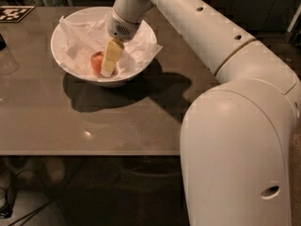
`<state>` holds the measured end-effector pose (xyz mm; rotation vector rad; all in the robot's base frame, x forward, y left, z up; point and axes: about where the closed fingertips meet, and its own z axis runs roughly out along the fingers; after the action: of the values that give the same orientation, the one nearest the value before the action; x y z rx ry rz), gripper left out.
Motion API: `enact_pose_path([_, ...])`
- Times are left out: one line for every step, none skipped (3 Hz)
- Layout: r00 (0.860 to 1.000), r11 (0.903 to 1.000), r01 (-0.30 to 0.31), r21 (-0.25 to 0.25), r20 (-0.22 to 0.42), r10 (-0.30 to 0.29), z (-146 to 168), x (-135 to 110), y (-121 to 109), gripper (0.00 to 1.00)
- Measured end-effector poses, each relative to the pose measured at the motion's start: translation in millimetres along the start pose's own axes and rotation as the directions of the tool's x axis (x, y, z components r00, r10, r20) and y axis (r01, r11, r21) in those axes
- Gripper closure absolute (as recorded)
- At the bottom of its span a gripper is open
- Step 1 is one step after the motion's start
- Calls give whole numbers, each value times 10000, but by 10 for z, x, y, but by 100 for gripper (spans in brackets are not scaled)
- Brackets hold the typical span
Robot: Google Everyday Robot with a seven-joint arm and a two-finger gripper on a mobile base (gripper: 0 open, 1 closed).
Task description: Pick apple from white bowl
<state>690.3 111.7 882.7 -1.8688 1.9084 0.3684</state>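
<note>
Gripper (109, 64) down inside the white bowl (66, 68), touching the apple (96, 60), hold impossible to tell; reach seemingly done, secure grasp and lift-out left.

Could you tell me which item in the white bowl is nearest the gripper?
The apple, the only reddish round thing, right beside the gripper inside the white bowl; the crumpled paper lining is white.

**Dim scene, light from above**

The brown table (56, 121) is dimly lit, with one small glare spot near its front. The white bowl (66, 62) throws a broad dark shadow forward and rightward (the arm's shadow merges in). The gripper (108, 69), down inside the bowl beside the apple (96, 60), is well lit; the floor and far background are near black.
</note>
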Motion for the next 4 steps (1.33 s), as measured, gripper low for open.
enact_pose_path([10000,9995,-50,-310,36,51,124,4,-26,0])
enact_pose_path([9999,9977,-113,-664,83,119,262,10,-48,0])
enact_pose_path([9997,9969,-196,-767,140,207,344,26,-60,18])
enact_pose_path([9997,9969,-196,-767,140,207,344,26,-60,41])
